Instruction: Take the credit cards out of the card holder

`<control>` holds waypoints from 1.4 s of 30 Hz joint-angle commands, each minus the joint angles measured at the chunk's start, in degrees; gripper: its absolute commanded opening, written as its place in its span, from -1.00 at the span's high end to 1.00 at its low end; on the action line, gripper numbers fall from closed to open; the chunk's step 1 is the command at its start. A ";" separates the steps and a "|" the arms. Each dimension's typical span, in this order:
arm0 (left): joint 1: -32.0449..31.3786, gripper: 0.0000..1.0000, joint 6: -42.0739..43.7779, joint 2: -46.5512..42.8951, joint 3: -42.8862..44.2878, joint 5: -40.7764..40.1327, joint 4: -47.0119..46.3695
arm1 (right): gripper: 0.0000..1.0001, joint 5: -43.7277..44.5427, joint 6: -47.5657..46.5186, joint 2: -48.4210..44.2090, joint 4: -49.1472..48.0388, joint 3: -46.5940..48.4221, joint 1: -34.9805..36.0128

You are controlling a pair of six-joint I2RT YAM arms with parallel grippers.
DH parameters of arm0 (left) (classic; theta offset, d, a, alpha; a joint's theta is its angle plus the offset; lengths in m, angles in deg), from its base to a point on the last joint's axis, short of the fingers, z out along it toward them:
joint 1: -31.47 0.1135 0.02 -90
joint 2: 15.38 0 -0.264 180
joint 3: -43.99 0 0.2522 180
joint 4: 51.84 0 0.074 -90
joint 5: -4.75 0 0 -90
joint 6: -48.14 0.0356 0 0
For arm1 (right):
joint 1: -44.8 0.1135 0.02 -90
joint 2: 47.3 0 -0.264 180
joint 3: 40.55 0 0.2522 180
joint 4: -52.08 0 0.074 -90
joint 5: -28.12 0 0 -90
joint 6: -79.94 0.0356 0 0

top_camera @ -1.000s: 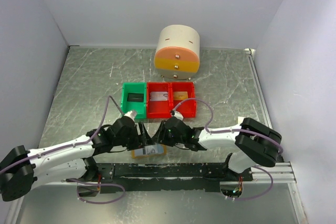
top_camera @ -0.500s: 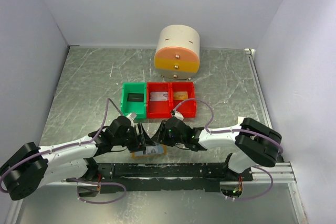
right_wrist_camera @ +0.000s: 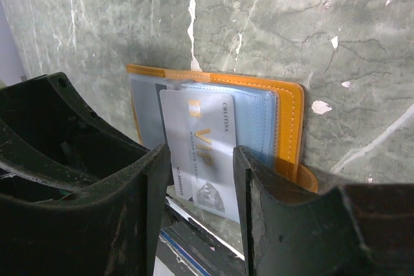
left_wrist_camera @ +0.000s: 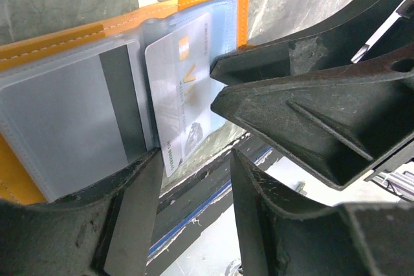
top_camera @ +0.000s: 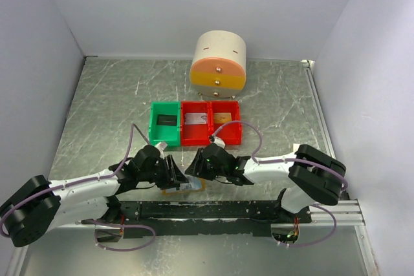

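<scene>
The card holder (top_camera: 183,187) lies open on the table at its near edge, orange rim, pale blue pockets. In the left wrist view a grey card with a dark stripe (left_wrist_camera: 71,114) sits in its left pocket, and a silver VIP card (left_wrist_camera: 181,95) sticks out of the holder (left_wrist_camera: 213,1) toward the table edge. My left gripper (left_wrist_camera: 194,179) is open just beside the holder's near edge. My right gripper (right_wrist_camera: 199,179) is open, its fingers either side of the VIP card (right_wrist_camera: 200,147), over the holder (right_wrist_camera: 291,127). No gold-orange card shows in the holder.
A green bin (top_camera: 164,135) and two red bins (top_camera: 196,135) stand in a row behind the grippers, each with a flat item inside. A round cream and orange drawer unit (top_camera: 218,63) stands at the back. A black rail (top_camera: 207,210) runs along the near edge.
My left arm has lowered its gripper a little over the holder. My right gripper has stayed still. The holder has stayed in place.
</scene>
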 commanded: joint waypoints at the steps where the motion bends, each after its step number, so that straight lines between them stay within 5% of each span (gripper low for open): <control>1: 0.28 -0.10 0.13 -1.00 1.37 -1.50 1.58 | 0.09 0.59 -1.84 3.18 11.36 -2.25 0.14; 24: 0.33 0.63 -0.42 -4.29 1.24 -2.92 3.95 | 0.09 0.97 -2.09 2.46 12.36 -2.24 0.11; 42: 0.28 0.64 0.11 -6.52 3.07 -6.51 11.25 | 0.08 0.56 -2.40 2.30 12.42 -1.97 0.04</control>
